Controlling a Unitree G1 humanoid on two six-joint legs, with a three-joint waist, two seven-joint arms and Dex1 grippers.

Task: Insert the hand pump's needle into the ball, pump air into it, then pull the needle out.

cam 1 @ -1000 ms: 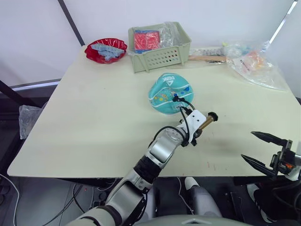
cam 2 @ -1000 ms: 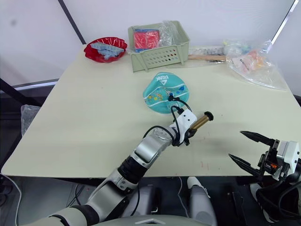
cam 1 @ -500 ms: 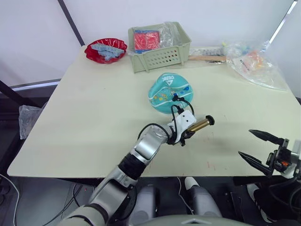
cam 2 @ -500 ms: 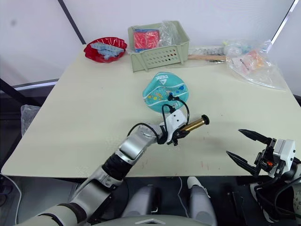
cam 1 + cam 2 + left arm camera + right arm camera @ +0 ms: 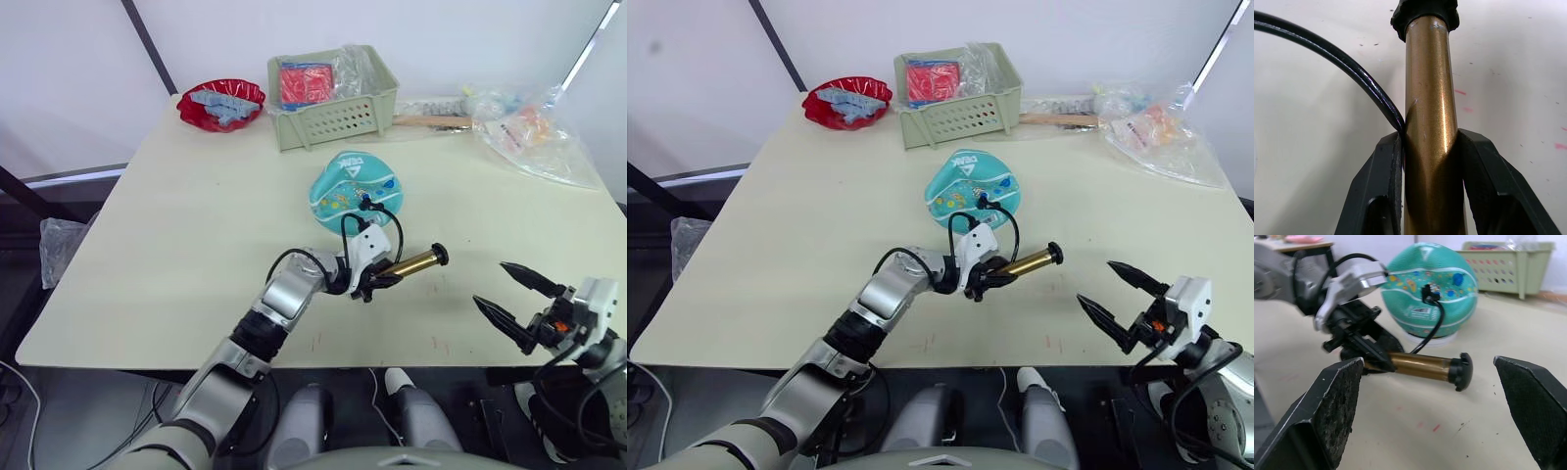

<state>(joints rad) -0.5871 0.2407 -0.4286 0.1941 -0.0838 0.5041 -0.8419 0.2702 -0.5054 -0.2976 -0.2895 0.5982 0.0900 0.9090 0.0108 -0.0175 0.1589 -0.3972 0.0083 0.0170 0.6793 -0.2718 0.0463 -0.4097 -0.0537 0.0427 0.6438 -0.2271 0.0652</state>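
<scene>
two black fingers of my left gripper (image 5: 1431,183) clamp the hand pump (image 5: 411,262) just beside the ball (image 5: 355,191), needle fitting (image 5: 1428,293) seemingly seated, so i judge pumping comes next: my spread-open right gripper (image 5: 509,296) must take the pump's far end.

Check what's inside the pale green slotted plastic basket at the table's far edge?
In the pale green basket: a red-and-blue flat packet on the robot's left side, crinkled clear plastic wrap beside it. The basket's walls hide its bottom and anything lying lower.
</scene>
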